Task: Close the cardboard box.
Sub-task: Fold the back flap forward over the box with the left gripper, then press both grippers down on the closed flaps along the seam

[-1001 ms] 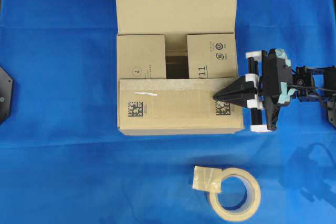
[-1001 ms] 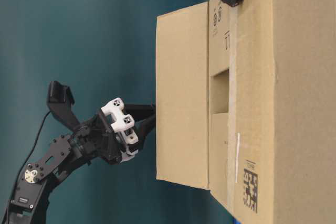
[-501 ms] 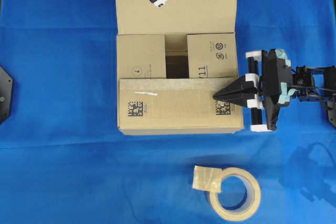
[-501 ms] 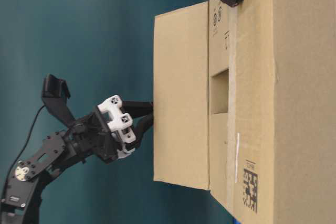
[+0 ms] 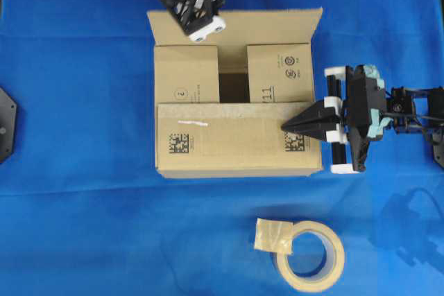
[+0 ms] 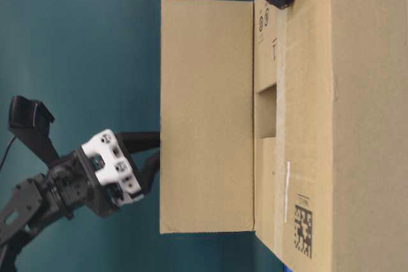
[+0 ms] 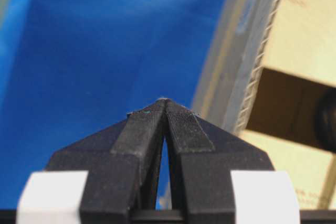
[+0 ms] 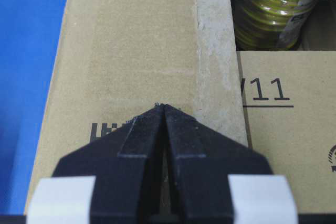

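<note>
The blue desk (image 5: 76,227) carries the cardboard box (image 5: 236,136), which lies between the claws. The right claw (image 5: 286,127), tips together, rests on its folded front flap. The left claw (image 6: 156,148), tips together, presses behind the raised rear flap.

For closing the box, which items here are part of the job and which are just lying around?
Part of the job: cardboard box; left gripper behind the raised far flap; right gripper on the folded near flap.

Lying around: tape roll; blue cloth.
</note>
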`<act>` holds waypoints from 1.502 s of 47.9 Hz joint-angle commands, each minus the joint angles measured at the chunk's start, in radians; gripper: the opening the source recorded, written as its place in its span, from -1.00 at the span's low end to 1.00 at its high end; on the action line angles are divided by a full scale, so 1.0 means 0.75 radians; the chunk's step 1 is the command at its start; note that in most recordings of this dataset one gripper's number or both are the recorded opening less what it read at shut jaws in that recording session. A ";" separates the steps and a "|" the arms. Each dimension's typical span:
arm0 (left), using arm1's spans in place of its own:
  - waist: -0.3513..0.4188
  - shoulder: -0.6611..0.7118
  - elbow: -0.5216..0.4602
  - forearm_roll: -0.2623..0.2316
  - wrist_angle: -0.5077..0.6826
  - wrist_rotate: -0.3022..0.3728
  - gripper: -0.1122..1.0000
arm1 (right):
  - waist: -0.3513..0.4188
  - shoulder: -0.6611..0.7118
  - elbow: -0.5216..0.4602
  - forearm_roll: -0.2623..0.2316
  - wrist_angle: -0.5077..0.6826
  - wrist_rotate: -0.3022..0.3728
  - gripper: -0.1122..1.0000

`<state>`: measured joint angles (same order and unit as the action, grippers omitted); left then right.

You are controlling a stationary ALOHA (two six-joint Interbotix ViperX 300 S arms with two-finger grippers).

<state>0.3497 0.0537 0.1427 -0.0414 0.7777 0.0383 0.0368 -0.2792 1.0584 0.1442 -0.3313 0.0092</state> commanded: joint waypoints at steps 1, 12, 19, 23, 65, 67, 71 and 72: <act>-0.022 -0.092 0.063 -0.006 -0.059 -0.035 -0.80 | -0.006 -0.004 -0.014 -0.002 -0.010 -0.002 -0.80; -0.090 -0.227 0.297 -0.004 -0.309 -0.151 -0.80 | -0.006 -0.004 -0.016 -0.002 -0.020 -0.006 -0.80; -0.143 -0.307 0.438 -0.004 -0.458 -0.233 -0.80 | -0.006 -0.006 -0.018 -0.008 -0.025 -0.006 -0.80; -0.164 -0.335 0.507 -0.004 -0.530 -0.276 -0.80 | -0.006 -0.010 -0.020 -0.010 -0.025 -0.006 -0.80; -0.262 -0.301 0.892 -0.004 -1.102 -0.450 -0.80 | -0.076 -0.029 -0.020 -0.010 -0.115 -0.006 -0.80; -0.262 -0.301 0.894 -0.004 -1.109 -0.448 -0.80 | -0.092 -0.027 -0.022 -0.008 -0.123 -0.006 -0.80; -0.268 -0.301 0.894 -0.004 -1.123 -0.442 -0.80 | -0.115 -0.020 -0.031 -0.010 -0.127 -0.006 -0.80; -0.272 -0.301 0.896 -0.004 -1.127 -0.442 -0.80 | -0.119 -0.016 -0.031 -0.010 -0.127 -0.006 -0.80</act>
<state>0.1565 -0.1595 0.8207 -0.0430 -0.0537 -0.2945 -0.0383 -0.2899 1.0569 0.1381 -0.4096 0.0061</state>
